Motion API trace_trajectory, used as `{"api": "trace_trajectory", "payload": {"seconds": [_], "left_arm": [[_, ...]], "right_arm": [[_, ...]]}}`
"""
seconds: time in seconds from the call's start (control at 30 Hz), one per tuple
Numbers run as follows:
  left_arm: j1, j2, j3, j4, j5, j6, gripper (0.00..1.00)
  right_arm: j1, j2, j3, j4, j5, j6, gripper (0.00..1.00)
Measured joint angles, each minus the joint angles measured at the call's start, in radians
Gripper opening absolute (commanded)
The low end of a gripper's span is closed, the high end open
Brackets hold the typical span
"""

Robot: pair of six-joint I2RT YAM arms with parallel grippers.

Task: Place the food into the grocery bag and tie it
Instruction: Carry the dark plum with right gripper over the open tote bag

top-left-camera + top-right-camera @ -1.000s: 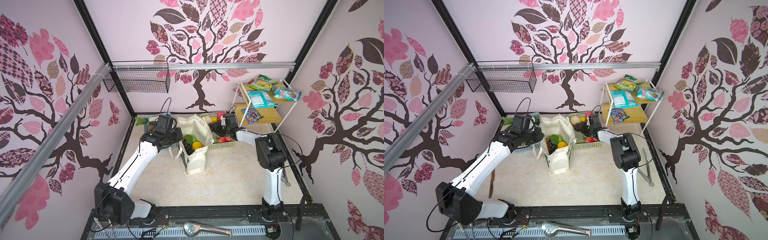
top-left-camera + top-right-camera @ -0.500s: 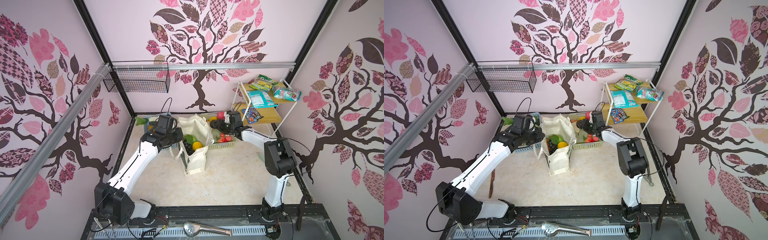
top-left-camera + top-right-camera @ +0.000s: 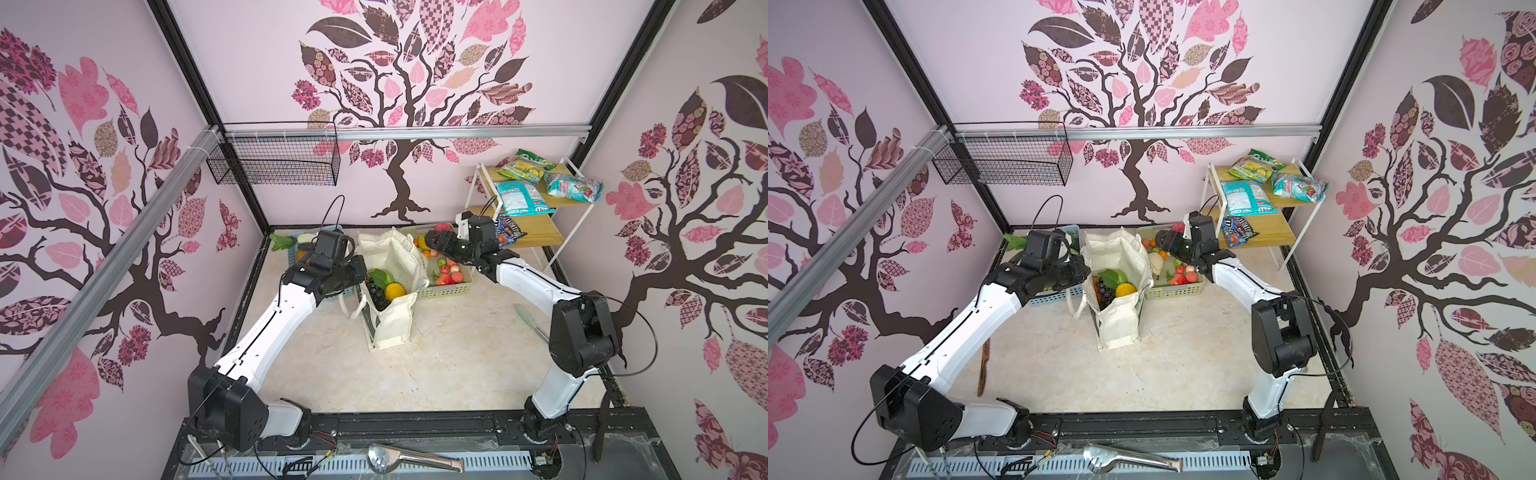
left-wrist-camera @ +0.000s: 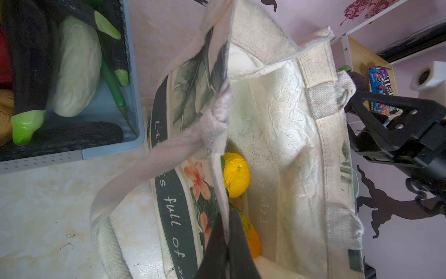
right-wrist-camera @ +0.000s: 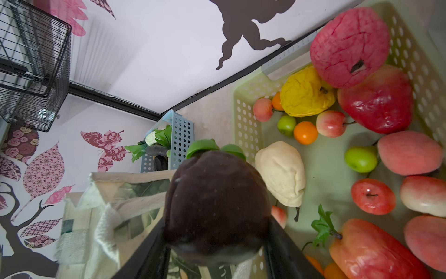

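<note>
Snugly, dark fruit (image 5: 217, 205) in R pincer (image 5: 214, 241)

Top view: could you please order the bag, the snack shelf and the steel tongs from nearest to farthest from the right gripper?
From the right gripper, in a top view:
1. Bag, right beside it, toward the middle.
2. Shelf, a little further, in the back right corner.
3. Tongs, farthest, at the front edge.
</note>
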Motion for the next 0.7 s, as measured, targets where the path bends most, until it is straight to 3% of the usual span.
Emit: {"api": "trace_trajectory", "payload": {"seconds": [0.43,0.7], "left_arm": [[-0.001,-0.003,-0.011,0.010,0.000,0.000,0.00],[-0.004,-0.004,-0.011,0.010,0.000,0.000,0.00]], "right_arm": [[0.079,-0.190,-0.026,-0.025,0.033,-0.032,0.61],[0.197,-0.271,-0.066,-0.027,0.057,-0.056,0.61]]}}
